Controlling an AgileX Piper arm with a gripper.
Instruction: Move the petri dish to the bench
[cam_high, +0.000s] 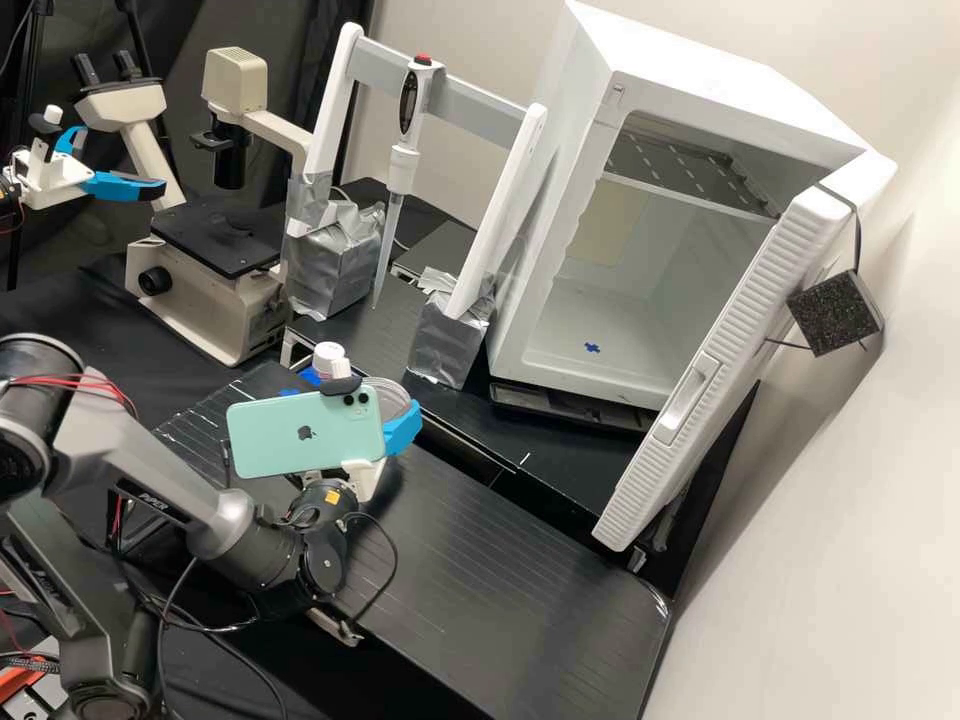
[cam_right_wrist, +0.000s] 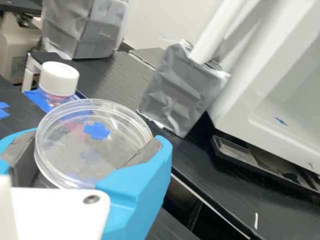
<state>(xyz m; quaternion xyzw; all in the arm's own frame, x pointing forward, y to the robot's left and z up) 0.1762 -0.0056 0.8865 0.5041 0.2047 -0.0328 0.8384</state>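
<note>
In the high view my gripper (cam_high: 403, 430) is over the front bench (cam_high: 440, 545), near its back edge, partly hidden by a mint-green phone on the arm. The clear round petri dish (cam_high: 392, 396) shows just behind the phone. The wrist view has my gripper (cam_right_wrist: 92, 150) shut on the petri dish (cam_right_wrist: 95, 131), a dark pad against either side of it. The dish is held tilted to the camera, with a blue cross mark seen on it or through it.
A white-capped bottle (cam_high: 327, 358) stands close behind the dish. Farther back are a pipette (cam_high: 402, 170) on a white stand, a microscope (cam_high: 215, 240) and an open white incubator (cam_high: 610, 290). Another arm's gripper (cam_high: 90, 180) is at the upper left.
</note>
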